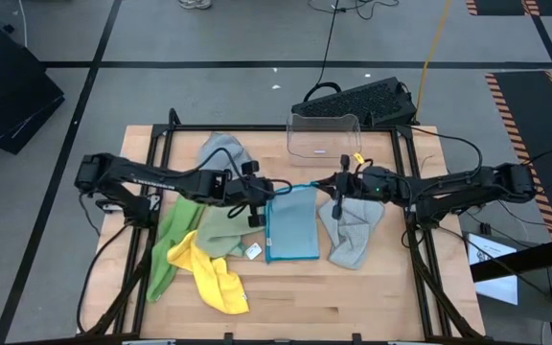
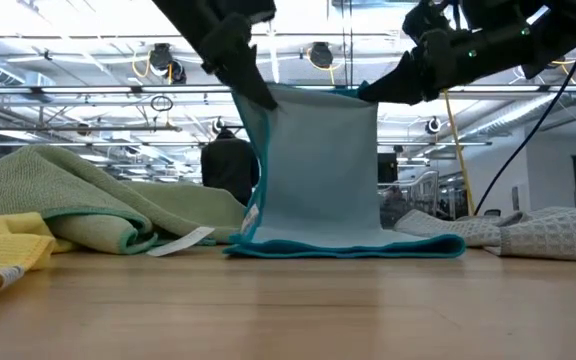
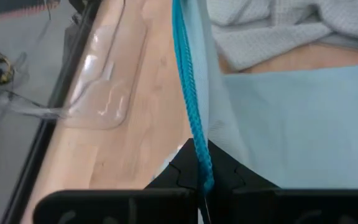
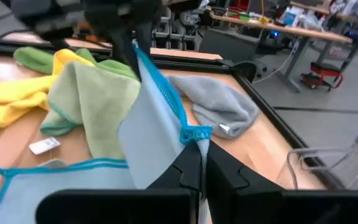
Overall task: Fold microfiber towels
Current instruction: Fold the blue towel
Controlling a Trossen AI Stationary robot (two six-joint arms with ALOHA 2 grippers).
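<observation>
While our left gripper (image 1: pixel 264 192) and right gripper (image 1: pixel 336 185) each pinch a top corner, the light blue square microfiber towel (image 1: pixel 291 225) hangs between them, its lower edge on the wooden table (image 1: pixel 353 297).

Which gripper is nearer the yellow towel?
Left. The left gripper sits just beyond the sage green towel from the yellow towel; the right gripper is across the light blue towel both are holding.

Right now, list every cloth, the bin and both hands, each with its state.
light blue towel: far edge lifted by both hands, near part on the table
left hand: shut on its corner
right hand: shut on the other corner
sage green towel: crumpled
bright green towel: crumpled
yellow towel: crumpled
grey towels: crumpled
clear bin: empty
</observation>
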